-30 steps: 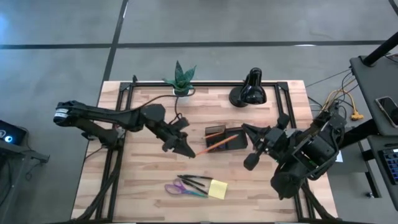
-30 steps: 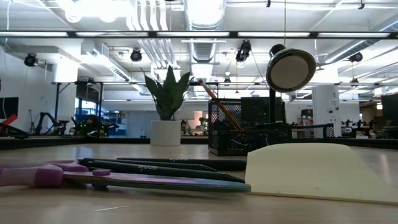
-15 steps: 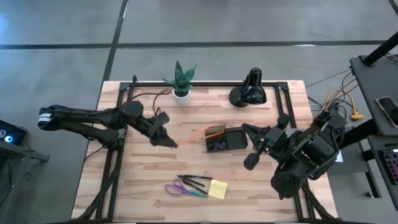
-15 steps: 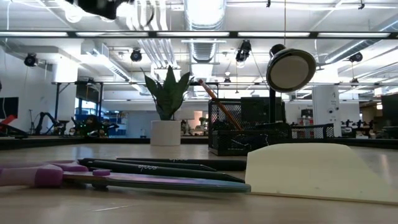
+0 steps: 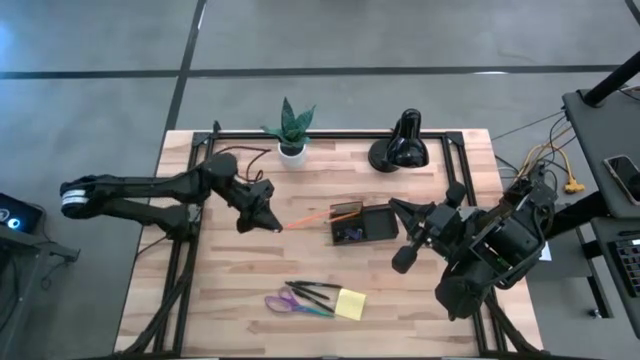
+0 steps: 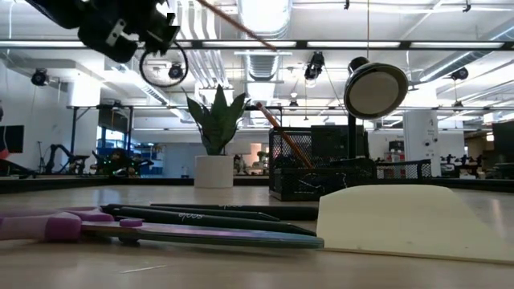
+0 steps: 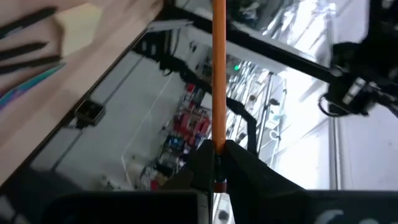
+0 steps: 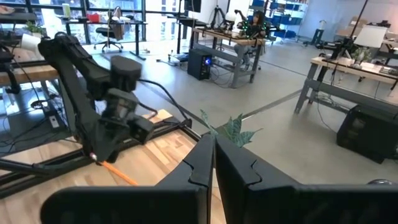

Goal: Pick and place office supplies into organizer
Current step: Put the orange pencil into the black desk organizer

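While the left gripper (image 5: 272, 224) was clamped on the eraser end of a thin orange pencil (image 5: 310, 215), the high view showed that pencil reaching from the fingers toward the black wire-mesh rectangular organizer (image 5: 365, 223) at mid-table, probably held long-wise to be fed into a compartment. The right gripper (image 5: 402, 262) waited beside the organizer, jaws together on nothing. Purple-handled scissors (image 5: 297, 304), black pens (image 5: 313, 290) and a square yellow sticky-note pad (image 5: 350, 303) lay near the front edge, unsorted. In the low view, one pen (image 6: 193, 215) bore small lettering too faint to read. In the left wrist view, the dark fingers (image 7: 239, 162) pinched the pencil (image 7: 219, 74). In the right wrist view, the closed fingers (image 8: 211, 165) pointed toward the plant.
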Robot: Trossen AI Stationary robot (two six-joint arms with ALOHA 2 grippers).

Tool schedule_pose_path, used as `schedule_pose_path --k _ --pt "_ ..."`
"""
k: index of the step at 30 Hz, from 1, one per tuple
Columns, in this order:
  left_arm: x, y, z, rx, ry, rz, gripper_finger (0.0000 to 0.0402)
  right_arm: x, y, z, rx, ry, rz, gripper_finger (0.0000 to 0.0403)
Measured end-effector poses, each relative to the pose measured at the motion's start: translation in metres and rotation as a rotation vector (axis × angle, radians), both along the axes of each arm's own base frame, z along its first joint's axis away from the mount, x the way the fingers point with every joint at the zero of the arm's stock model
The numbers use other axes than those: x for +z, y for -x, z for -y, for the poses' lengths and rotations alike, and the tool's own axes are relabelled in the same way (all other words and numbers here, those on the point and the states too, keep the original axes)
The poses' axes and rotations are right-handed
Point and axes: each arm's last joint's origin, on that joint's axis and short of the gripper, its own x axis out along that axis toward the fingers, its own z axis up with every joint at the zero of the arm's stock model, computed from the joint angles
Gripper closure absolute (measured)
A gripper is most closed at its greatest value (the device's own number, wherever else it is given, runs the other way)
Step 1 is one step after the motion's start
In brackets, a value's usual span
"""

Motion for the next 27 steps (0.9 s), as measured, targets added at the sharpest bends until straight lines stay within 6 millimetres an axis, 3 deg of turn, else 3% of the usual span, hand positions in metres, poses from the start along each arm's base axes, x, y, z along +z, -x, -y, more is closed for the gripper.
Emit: schedule_pose_path --k 9,18,27 --pt "-0.017 -0.035 -0.028 -0.096 0.063 -0.065 0.0393 0.0 0.0 0.0 0.0 0.0 0.0 0.0394" --pt "-0.031 -0.074 -0.043 -0.089 0.196 -0.228 0.0393 0.0 0.0 0.0 0.0 0.0 0.0 0.0394" --pt "-0.048 -0.104 -0.073 -0.014 0.309 -0.347 0.0393 0.0 0.0 0.0 0.0 0.0 0.0 0.0394"
